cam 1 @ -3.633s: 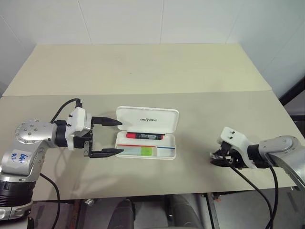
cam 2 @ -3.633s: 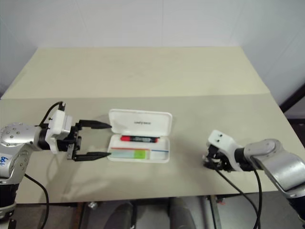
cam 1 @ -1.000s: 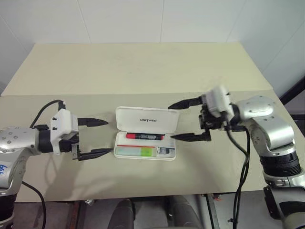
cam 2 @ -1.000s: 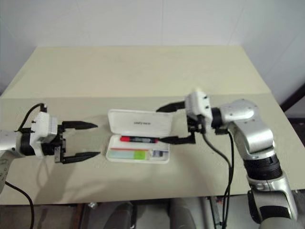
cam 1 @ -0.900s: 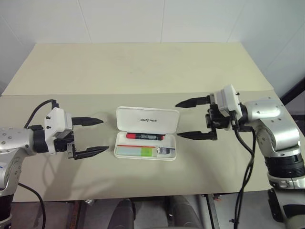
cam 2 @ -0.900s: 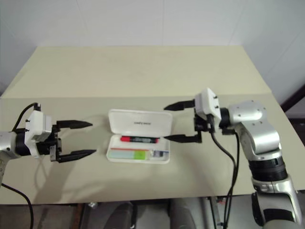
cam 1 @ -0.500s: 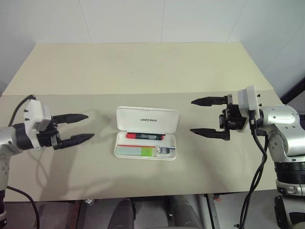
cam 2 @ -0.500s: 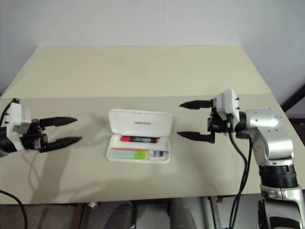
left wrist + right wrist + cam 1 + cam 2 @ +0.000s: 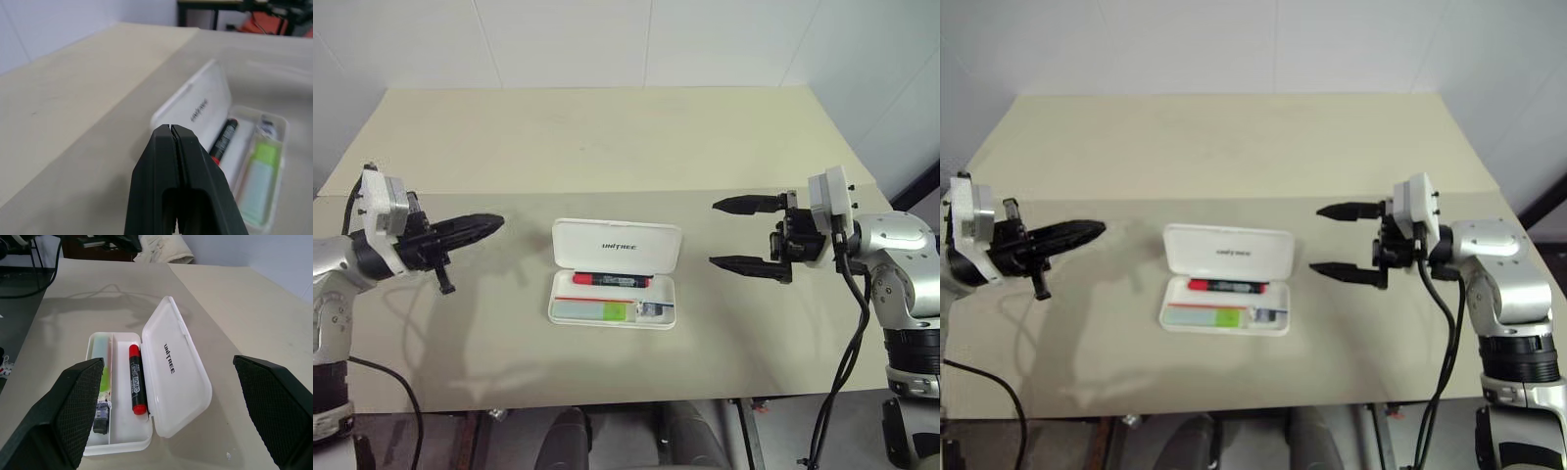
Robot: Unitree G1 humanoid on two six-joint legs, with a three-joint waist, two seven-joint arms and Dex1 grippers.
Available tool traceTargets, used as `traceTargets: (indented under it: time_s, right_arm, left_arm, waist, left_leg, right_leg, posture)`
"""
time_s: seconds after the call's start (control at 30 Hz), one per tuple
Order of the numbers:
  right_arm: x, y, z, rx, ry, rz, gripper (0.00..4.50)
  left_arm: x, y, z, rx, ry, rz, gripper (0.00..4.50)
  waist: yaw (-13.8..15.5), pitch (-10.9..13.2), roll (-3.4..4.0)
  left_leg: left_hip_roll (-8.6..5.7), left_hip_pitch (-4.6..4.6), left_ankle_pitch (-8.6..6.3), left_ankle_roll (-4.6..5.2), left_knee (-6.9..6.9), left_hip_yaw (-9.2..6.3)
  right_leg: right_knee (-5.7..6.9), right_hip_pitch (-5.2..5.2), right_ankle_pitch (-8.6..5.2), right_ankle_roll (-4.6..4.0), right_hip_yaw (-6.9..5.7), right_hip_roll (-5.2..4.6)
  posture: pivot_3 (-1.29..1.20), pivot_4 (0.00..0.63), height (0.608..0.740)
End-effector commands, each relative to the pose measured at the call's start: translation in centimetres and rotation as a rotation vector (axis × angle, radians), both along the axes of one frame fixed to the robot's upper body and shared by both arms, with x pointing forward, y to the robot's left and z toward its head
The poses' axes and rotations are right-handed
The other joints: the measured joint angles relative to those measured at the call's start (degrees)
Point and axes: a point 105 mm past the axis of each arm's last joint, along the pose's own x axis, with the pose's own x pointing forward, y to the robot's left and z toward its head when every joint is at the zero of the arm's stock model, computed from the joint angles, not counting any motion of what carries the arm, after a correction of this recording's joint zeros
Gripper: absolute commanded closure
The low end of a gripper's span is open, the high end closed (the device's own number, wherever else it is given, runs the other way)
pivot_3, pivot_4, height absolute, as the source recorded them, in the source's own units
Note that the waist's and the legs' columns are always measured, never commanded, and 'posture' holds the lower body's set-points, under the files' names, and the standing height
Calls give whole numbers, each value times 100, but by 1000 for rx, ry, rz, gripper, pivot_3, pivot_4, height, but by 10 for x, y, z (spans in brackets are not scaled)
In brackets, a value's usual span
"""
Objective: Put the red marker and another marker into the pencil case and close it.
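Observation:
The white pencil case (image 9: 615, 245) lies open at the table's middle, its lid (image 9: 176, 364) with dark lettering tipped back. The red marker (image 9: 610, 280) lies in the compartment next to the lid, and the light-green marker (image 9: 605, 311) in the front one, beside a small dark grey piece (image 9: 101, 412). My left gripper (image 9: 494, 223) hangs off to the case's left, shut and empty, pointing toward it. My right gripper (image 9: 722, 234) hovers to the case's right, open, with nothing between its fingers.
The beige table (image 9: 607, 137) reaches far back behind the case, with a seam across its width. Its front edge (image 9: 626, 397) runs just below the case. A white tiled wall stands behind the table.
My left gripper has shut and drawn away to the left, rising a little. My right gripper has pulled back to the right from the case, staying open. The case and markers have not moved.

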Motion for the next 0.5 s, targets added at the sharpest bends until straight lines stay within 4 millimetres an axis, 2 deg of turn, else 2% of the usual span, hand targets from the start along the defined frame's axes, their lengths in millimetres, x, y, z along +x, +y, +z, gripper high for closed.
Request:
traceTargets:
  time_s: [0.03, 0.2, 0.27, 0.37, 0.5]
  right_arm:
    - [-3, 1, 5, 7, -7, 1, 0]
    - [-2, 1, 3, 7, 6, -10, 0]
    - [-3, 1, 2, 8, 7, -13, 0]
    - [-6, 1, 1, 5, 7, -14, 0]
    - [-7, -3, 1, 2, 6, -34, 0]
  left_arm:
    - [19, -2, -15, 6, 38, 59, 4488]
    - [47, -19, -37, 27, 84, 85, 4488]
    - [54, -32, -45, 10, 106, 48, 4488]
    - [62, -51, -53, -2, 119, -3, 4488]
    - [62, -62, -57, 12, 109, -57, 4488]
  waist:
    - [1, 0, 0]
    - [5, 0, -1]
    - [8, 0, -1]
    - [8, -1, -1]
    - [-15, 0, -1]
  left_leg:
    - [-1, 1, 0, 0, 0, 0]
    - [-4, -1, 0, 0, 3, 1]
    - [-4, -2, 0, 0, 3, 0]
    - [-6, -4, 0, 0, 3, -1]
    - [-7, -4, 0, 0, 1, 0]
  right_leg:
    - [3, 0, 0, 0, 0, 0]
    - [4, -1, 2, 4, 1, -1]
    - [5, -1, 4, 7, 1, -1]
    - [7, -2, 6, 10, 1, -2]
    - [7, -3, 7, 12, 3, -2]
  posture:
    - [0, 150, 740]
    - [0, 150, 740]
    - [0, 150, 740]
    - [0, 150, 740]
    - [0, 150, 740]
